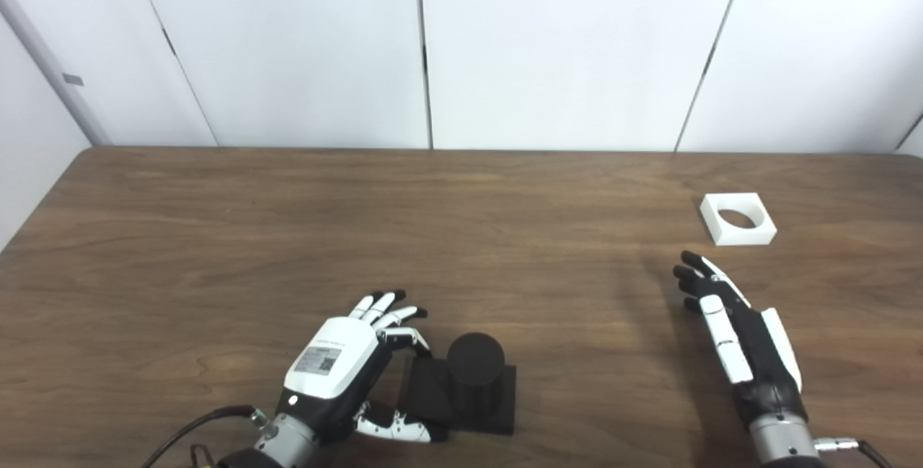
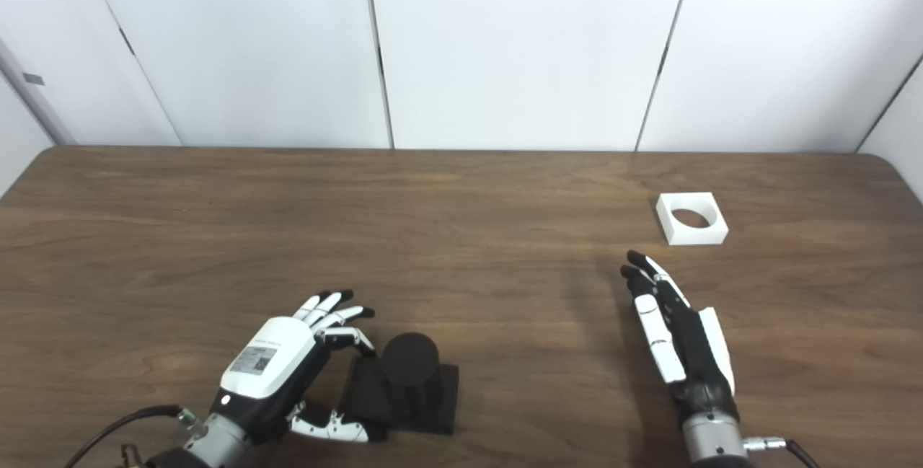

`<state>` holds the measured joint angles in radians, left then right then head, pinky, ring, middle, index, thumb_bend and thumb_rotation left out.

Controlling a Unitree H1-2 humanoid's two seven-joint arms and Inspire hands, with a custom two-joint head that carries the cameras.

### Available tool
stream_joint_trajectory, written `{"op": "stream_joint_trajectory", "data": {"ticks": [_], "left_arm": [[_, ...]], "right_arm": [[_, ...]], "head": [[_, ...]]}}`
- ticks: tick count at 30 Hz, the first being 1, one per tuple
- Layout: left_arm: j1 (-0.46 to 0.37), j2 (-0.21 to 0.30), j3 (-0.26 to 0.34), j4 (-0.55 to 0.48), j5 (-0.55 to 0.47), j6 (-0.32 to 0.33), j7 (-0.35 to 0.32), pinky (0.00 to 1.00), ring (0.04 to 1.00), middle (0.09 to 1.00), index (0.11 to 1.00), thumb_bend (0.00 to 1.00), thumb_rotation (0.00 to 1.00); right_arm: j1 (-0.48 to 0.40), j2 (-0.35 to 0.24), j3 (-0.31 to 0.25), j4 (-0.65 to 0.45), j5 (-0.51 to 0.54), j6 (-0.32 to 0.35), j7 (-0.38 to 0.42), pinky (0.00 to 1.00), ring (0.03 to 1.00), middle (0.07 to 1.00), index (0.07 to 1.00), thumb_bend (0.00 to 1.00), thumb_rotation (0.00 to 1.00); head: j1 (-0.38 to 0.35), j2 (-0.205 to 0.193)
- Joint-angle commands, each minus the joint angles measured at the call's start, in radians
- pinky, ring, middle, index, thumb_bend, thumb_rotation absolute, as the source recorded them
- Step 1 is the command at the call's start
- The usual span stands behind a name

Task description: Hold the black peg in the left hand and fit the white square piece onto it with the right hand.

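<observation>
While my left hand point(image 1: 339, 363) curls open around the peg's point(image 1: 472, 374) base near the table's point(image 1: 288, 223) front edge, gripping nothing yet, my right hand point(image 1: 735, 338) hovers edge-on and empty, short of the square point(image 1: 737, 218). Next: close left, reach right.

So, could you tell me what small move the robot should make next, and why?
Probably close the left hand on the black peg: its fingers are open right beside the peg's base without gripping it. The right hand is open, short of the white square piece.
</observation>
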<state>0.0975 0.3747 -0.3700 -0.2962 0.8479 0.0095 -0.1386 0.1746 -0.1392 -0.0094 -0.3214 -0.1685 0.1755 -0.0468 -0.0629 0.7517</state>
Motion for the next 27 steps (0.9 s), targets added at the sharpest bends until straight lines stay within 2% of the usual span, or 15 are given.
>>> {"op": "stream_joint_trajectory", "data": {"ticks": [1, 3, 4, 7, 8, 9, 11, 14, 18, 23, 27], "left_arm": [[0.027, 0.011, -0.028, 0.023, 0.024, 0.01, -0.069, 1.0, 0.974, 0.88, 0.489, 0.5, 0.06], [0.027, 0.016, -0.024, 0.027, 0.019, 0.005, -0.064, 1.0, 0.97, 0.876, 0.489, 0.5, 0.06], [0.026, 0.018, -0.022, 0.03, 0.015, 0.003, -0.063, 1.0, 0.968, 0.875, 0.489, 0.5, 0.06], [0.024, 0.027, -0.013, 0.04, -0.001, -0.006, -0.06, 1.0, 0.963, 0.869, 0.489, 0.5, 0.06], [0.024, 0.029, -0.011, 0.043, -0.005, -0.01, -0.057, 1.0, 0.961, 0.867, 0.489, 0.5, 0.06], [0.023, 0.031, -0.009, 0.048, -0.007, -0.015, -0.053, 1.0, 0.958, 0.864, 0.489, 0.5, 0.06], [0.021, 0.032, -0.006, 0.061, -0.01, -0.023, -0.044, 1.0, 0.95, 0.858, 0.488, 0.51, 0.06], [0.014, 0.032, -0.007, 0.077, 0.0, -0.021, -0.046, 1.0, 0.929, 0.85, 0.488, 0.51, 0.06], [0.008, 0.032, -0.01, 0.083, 0.014, -0.011, -0.052, 0.99, 0.919, 0.842, 0.489, 0.5, 0.06], [0.002, 0.028, -0.015, 0.092, 0.016, -0.006, -0.055, 0.98, 0.916, 0.831, 0.489, 0.51, 0.06], [-0.003, 0.021, -0.019, 0.101, 0.025, -0.001, -0.05, 0.98, 0.915, 0.823, 0.49, 0.51, 0.06]], "right_arm": [[-0.009, 0.005, -0.002, -0.027, -0.008, -0.025, 0.001, 0.87, 0.865, 0.85, 0.871, 0.36, 1.0], [-0.01, -0.008, 0.005, -0.045, -0.037, -0.002, 0.007, 0.88, 0.867, 0.848, 0.869, 0.38, 1.0], [-0.013, -0.028, 0.014, -0.068, -0.062, 0.029, 0.025, 0.88, 0.873, 0.854, 0.87, 0.39, 0.92], [-0.037, -0.094, 0.037, -0.128, -0.146, 0.115, 0.085, 0.83, 0.874, 0.881, 0.874, 0.5, 0.49], [-0.051, -0.122, 0.047, -0.144, -0.19, 0.15, 0.106, 0.83, 0.877, 0.88, 0.857, 0.57, 0.35], [-0.065, -0.148, 0.052, -0.157, -0.223, 0.18, 0.127, 0.85, 0.895, 0.883, 0.843, 0.61, 0.3], [-0.097, -0.192, 0.052, -0.171, -0.252, 0.224, 0.165, 0.89, 0.918, 0.886, 0.821, 0.66, 0.25], [-0.143, -0.245, 0.033, -0.175, -0.236, 0.253, 0.211, 0.92, 0.93, 0.885, 0.829, 0.7, 0.23], [-0.2, -0.321, 0.016, -0.168, -0.257, 0.261, 0.249, 0.92, 0.932, 0.887, 0.839, 0.76, 0.17], [-0.263, -0.401, 0.006, -0.137, -0.299, 0.275, 0.289, 0.9, 0.953, 0.903, 0.805, 0.86, 0.09], [-0.313, -0.448, 0.001, -0.1, -0.308, 0.281, 0.322, 0.91, 0.98, 0.925, 0.788, 0.88, 0.09]], "head": [[-0.012, 0.002], [-0.032, 0.001], [-0.05, 0.0], [-0.102, -0.007], [-0.114, -0.009], [-0.12, -0.011], [-0.132, -0.019], [-0.14, -0.023], [-0.152, -0.023], [-0.158, -0.023], [-0.164, -0.028]]}}
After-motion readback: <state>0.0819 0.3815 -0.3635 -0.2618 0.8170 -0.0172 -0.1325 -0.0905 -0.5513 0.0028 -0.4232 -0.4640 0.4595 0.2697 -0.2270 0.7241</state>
